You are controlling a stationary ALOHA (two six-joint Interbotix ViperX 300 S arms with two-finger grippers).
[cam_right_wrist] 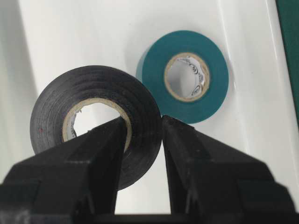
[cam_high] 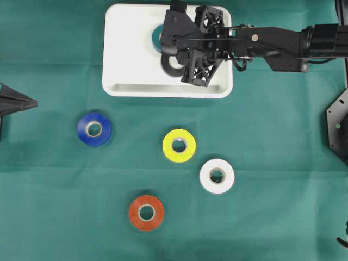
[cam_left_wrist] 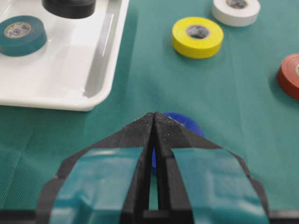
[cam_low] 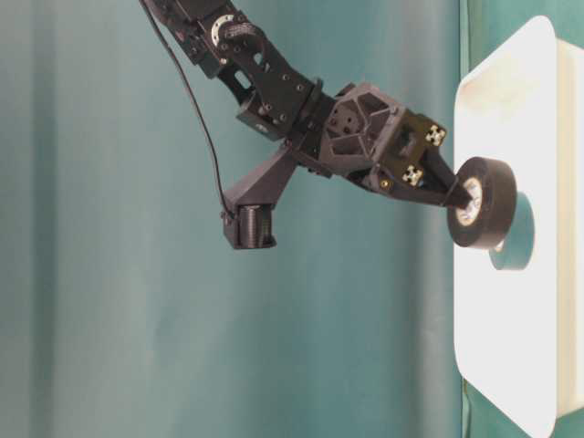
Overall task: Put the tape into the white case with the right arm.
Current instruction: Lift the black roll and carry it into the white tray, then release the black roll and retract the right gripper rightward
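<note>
1. We see the right pincer [cam_right_wrist: 142, 128] clamped on the black tape [cam_right_wrist: 96, 121]: one finger runs through the core, the other presses the outer face, so the roll's wall is pinched between them.
2. The black tape hangs over the white case [cam_high: 130, 49], near its middle in the overhead view. From the table-level view it looks lifted off the case floor, though we cannot be sure of a gap.
3. A teal tape [cam_right_wrist: 184, 74] already lies flat in the case, just beside the black one at its 1 o'clock in the right wrist view.
4. We judge the roll light and stiff: wound tape on a card core, unlikely to crush. Its smooth side may slip, and a round roll can tip or wheel if let go on edge.
5. The wall grip through the core seems the sound hold; we would lay the roll flat, clear of the teal one.
6. The left pincer [cam_left_wrist: 154, 126] hangs with its fingers together, holding nothing, above the counter [cam_high: 272, 217] just short of the blue tape [cam_high: 94, 129].
7. Yellow tape [cam_high: 179, 145], white tape [cam_high: 217, 175] and red tape [cam_high: 146, 212] lie outside the case.
</note>
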